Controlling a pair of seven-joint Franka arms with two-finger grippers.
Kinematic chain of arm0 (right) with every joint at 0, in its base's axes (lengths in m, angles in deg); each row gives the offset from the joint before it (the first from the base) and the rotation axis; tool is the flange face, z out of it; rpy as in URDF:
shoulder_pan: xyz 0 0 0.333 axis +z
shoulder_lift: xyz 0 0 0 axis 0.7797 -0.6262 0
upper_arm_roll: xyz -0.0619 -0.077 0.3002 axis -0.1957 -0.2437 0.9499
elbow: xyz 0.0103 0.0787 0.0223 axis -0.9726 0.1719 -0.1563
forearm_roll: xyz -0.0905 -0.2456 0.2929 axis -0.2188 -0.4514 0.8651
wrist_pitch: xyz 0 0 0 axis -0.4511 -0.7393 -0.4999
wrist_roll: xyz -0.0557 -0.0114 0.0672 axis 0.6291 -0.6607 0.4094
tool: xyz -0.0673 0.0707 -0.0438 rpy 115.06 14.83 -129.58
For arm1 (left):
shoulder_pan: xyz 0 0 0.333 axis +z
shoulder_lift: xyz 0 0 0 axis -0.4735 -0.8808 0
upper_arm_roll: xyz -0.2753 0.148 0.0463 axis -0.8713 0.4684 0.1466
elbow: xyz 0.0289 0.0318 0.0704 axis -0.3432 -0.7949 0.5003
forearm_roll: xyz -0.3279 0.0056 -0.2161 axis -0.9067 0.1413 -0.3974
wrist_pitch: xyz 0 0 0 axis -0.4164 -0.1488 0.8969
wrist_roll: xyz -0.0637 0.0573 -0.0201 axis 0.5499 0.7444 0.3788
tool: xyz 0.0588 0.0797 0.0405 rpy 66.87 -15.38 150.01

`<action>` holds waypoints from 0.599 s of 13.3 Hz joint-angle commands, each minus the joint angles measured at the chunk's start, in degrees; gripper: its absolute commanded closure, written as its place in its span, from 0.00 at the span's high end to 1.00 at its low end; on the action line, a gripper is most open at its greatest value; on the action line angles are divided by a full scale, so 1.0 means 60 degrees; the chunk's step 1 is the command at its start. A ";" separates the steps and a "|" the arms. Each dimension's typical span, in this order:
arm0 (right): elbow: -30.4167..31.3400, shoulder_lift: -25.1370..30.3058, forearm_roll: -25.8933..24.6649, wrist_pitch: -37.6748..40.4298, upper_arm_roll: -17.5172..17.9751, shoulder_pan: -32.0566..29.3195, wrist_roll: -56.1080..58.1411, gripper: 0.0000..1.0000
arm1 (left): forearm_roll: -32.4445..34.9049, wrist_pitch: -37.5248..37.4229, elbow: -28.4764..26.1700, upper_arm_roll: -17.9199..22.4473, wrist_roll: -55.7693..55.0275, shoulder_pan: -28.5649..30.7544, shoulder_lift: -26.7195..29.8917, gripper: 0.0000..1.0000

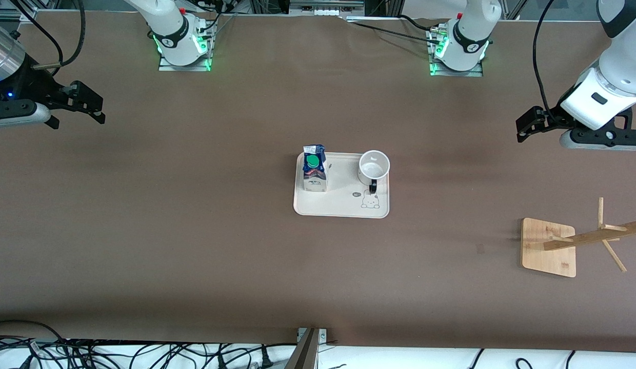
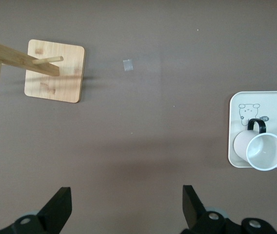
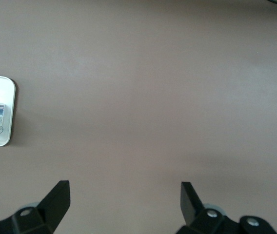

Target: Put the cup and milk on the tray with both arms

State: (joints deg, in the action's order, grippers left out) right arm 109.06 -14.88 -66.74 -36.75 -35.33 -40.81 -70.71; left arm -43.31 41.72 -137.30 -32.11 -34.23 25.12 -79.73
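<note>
1. Front view suggests the placing is done: right pincer [image 1: 95, 105] hangs spread and empty over bare bench [image 1: 195, 256].
2. Milk [image 1: 315, 174], blue-white with green cap, and white cup [image 1: 373, 166] stand upright on the cream tray [image 1: 341, 207], well apart from both pincers.
3. Left pincer [image 1: 525, 125] hangs spread and empty; only retreat seems left.

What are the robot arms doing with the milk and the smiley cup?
Right now neither arm is holding anything. The milk and the cup both stand on the tray in the middle of the table, so the job looks done. The left gripper hangs open over the table at its own end, and the right gripper hangs open at the other end. A wooden rack sits at the left arm's end, untouched.
</note>
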 commanded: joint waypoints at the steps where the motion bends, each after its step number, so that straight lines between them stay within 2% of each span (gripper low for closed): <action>1: -0.0154 -0.0013 0.0035 0.0140 -0.0035 0.0020 -0.0027 1.00 | -0.0156 -0.0231 0.0284 0.0039 0.0272 0.0025 -0.0160 1.00; 8: -0.0154 -0.0028 0.0034 0.0111 -0.0050 0.0020 -0.0027 1.00 | -0.0113 -0.0217 0.0328 -0.0048 0.0287 0.0069 -0.0189 1.00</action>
State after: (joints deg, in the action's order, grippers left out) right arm 109.06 -14.88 -66.74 -36.75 -35.40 -40.81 -70.71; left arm -43.31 41.65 -137.20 -31.97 -33.76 25.24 -79.96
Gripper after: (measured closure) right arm 0.000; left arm 0.000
